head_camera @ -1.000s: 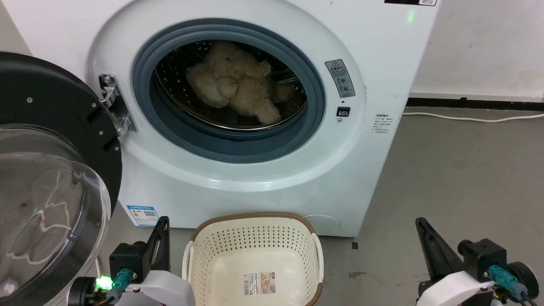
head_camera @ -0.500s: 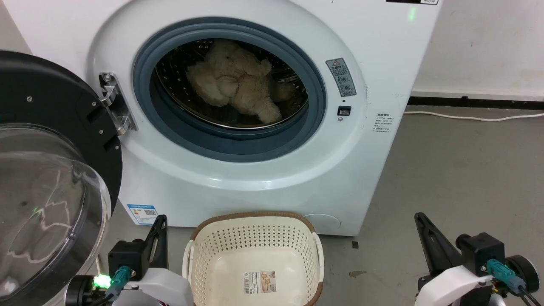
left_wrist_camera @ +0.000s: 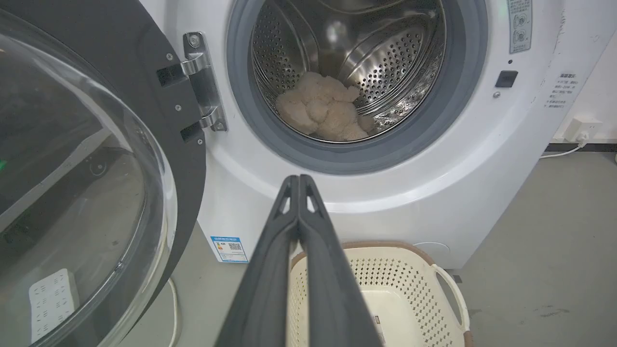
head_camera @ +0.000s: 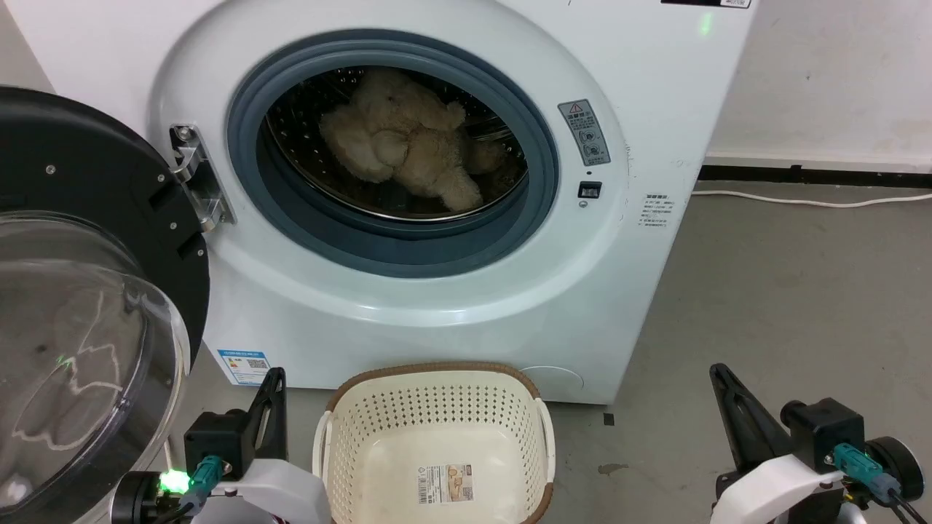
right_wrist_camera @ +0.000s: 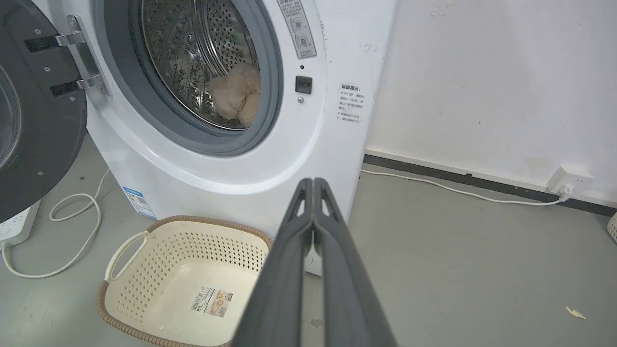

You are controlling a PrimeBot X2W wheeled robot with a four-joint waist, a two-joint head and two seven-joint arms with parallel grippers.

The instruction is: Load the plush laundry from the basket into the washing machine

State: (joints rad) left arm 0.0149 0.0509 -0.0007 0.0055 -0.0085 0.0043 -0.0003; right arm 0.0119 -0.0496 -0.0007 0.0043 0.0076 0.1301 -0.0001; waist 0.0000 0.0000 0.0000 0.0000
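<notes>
The plush laundry (head_camera: 399, 149) lies slumped inside the steel drum (left_wrist_camera: 385, 62) of the washing machine (head_camera: 437, 313). It is a shaggy cream-beige heap of rounded limbs on the drum's lower wall, behind the grey gasket (head_camera: 408, 251). The left gripper (left_wrist_camera: 299, 179) and right gripper (right_wrist_camera: 313, 182) hang either side of the basket (head_camera: 437, 370), each with fingers pressed together and holding nothing.
</notes>
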